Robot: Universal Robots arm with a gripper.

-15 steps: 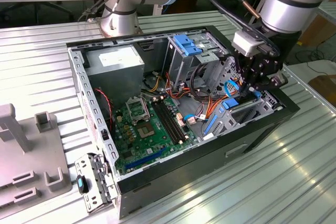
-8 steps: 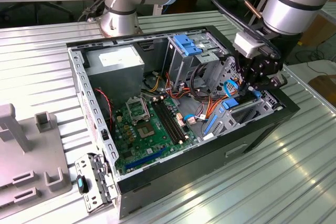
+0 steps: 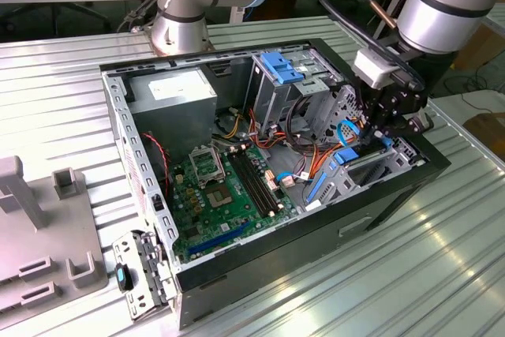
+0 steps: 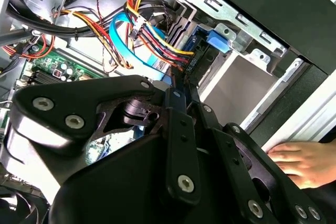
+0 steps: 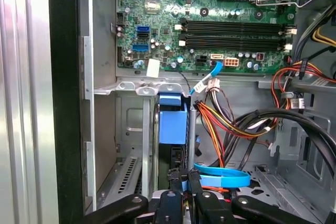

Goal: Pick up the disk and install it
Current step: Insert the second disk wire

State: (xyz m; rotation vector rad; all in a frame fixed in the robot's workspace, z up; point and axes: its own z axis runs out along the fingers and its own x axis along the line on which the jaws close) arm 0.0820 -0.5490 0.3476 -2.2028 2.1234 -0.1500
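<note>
The disk (image 5: pixel 172 124) stands on edge in the drive bay at the front corner of the open computer case (image 3: pixel 142 195), its blue carrier toward the motherboard. My gripper (image 5: pixel 184 176) is shut on the disk's dark end, one finger on each side. In the second wrist view the black fingers (image 4: pixel 176 129) meet on the thin disk edge (image 4: pixel 195 56), with its blue tab just beyond. In the exterior view the gripper (image 3: pixel 369 133) reaches down into the case near the right wall, above the blue carrier (image 3: pixel 346 155).
Orange, red and black cable bundles (image 5: pixel 236 124) and a flat blue cable (image 5: pixel 220 177) crowd the bay beside the disk. The motherboard (image 3: pixel 221 187), power supply (image 3: pixel 173 92) and upright cage with blue bracket (image 3: pixel 280 65) fill the case. A person's hand (image 4: pixel 302 161) rests outside the case wall.
</note>
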